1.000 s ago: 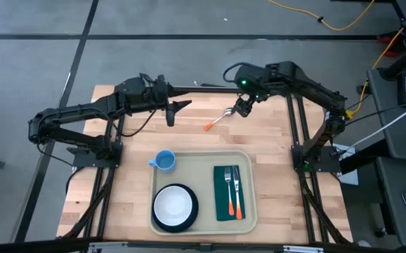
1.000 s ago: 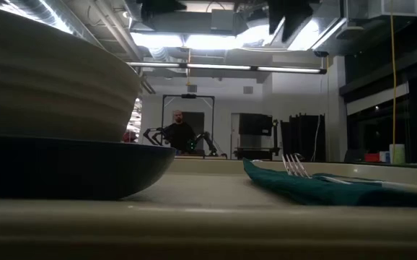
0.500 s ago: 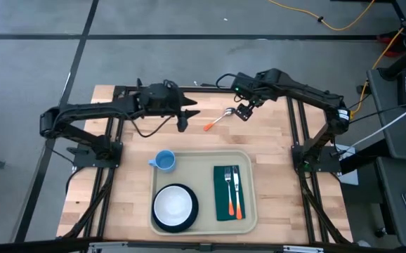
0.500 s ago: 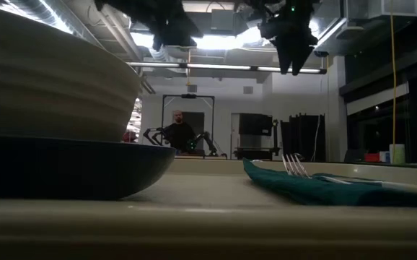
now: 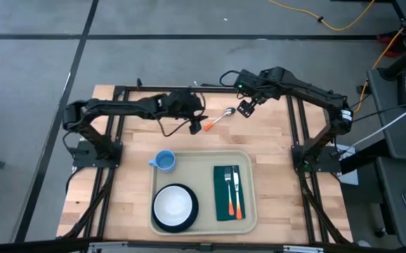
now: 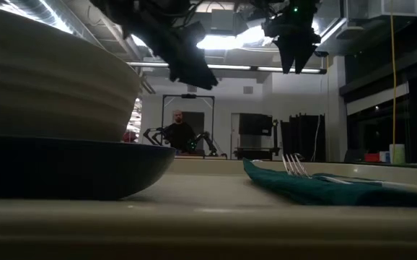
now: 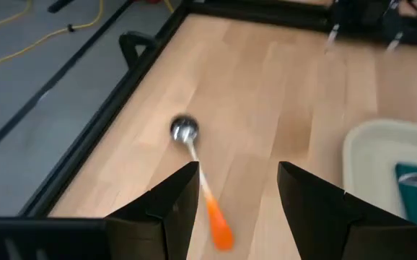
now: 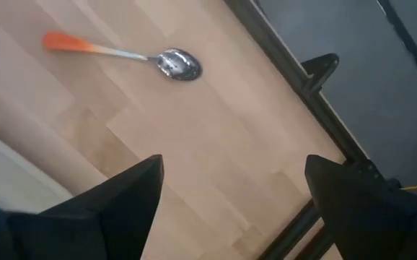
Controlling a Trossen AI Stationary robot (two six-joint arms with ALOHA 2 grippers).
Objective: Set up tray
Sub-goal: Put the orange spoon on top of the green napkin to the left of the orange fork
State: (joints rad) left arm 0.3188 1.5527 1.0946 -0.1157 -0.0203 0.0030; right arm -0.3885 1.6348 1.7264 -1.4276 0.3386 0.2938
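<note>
High view: spoon (image 5: 219, 119) lies on bare surface (image 5: 129, 147), far of tray (image 5: 201, 160). Left pincer (image 5: 195, 127) hovers open over orange handle; right pincer (image 5: 245, 108) open beside bowl end. Step: spoon pickup. Next: descend, straddle handle, close.

A wooden desk (image 5: 129, 193) carries everything. On it lie a tray (image 5: 203, 165), a blue cup (image 5: 164, 161) and a spoon (image 5: 217, 119).
</note>
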